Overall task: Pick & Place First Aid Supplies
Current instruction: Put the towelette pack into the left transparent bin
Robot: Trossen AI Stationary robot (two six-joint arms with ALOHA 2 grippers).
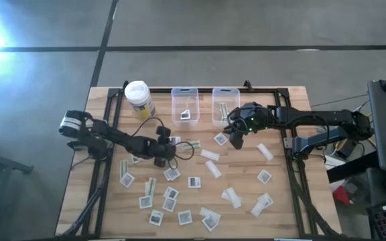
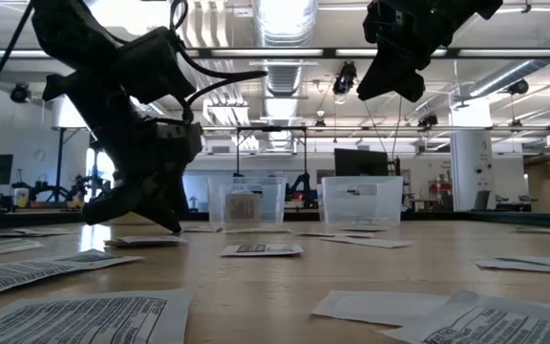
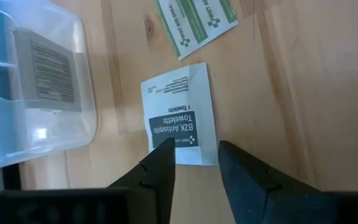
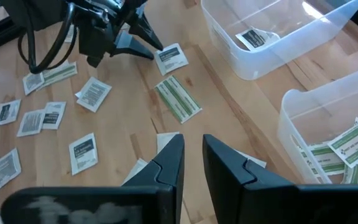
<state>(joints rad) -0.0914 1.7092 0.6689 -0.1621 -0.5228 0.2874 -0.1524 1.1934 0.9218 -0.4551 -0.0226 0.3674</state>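
Left gripper (image 3: 194,163) fingers narrowly apart, tips at the near edge of a square white towelette packet (image 3: 178,112) beside the clear plastic bin (image 3: 17,118), holding nothing. Right gripper (image 4: 193,155) narrow, empty.

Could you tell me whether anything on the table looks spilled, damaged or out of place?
Nothing stands out. The first aid packets lie flat and scattered over the table, the two clear bins stand upright, and so does the yellow container.
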